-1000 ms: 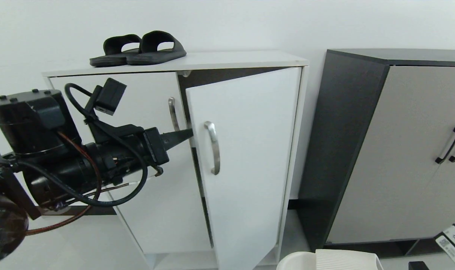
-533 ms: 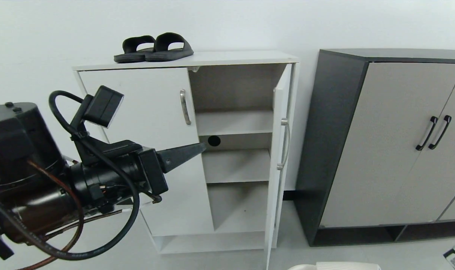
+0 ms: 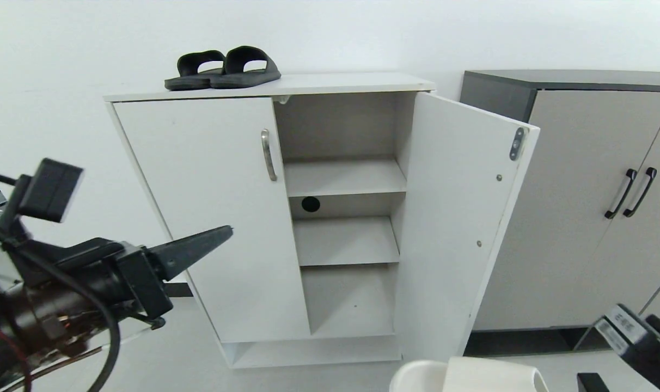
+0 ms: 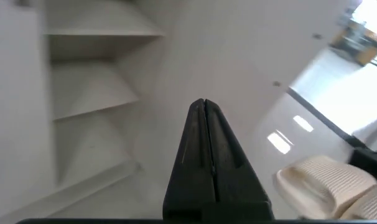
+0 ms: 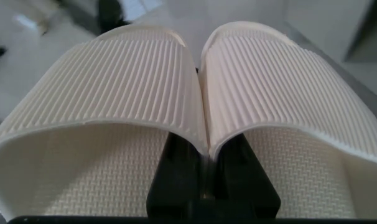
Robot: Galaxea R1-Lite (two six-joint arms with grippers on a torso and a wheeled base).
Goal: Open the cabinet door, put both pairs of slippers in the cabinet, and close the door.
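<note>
Cabinet door swung wide, shelves showing. Black slippers sit atop the cabinet. Cream slippers lie side by side, with the right gripper seemingly pinched on their inner edges. The left gripper, fingers together, hovers before the closed door. A grey cabinet stands beside, on a pale floor.

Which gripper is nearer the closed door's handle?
Left. The left gripper sits before the closed door, below its handle; the right gripper holds white slippers by the open door.
</note>
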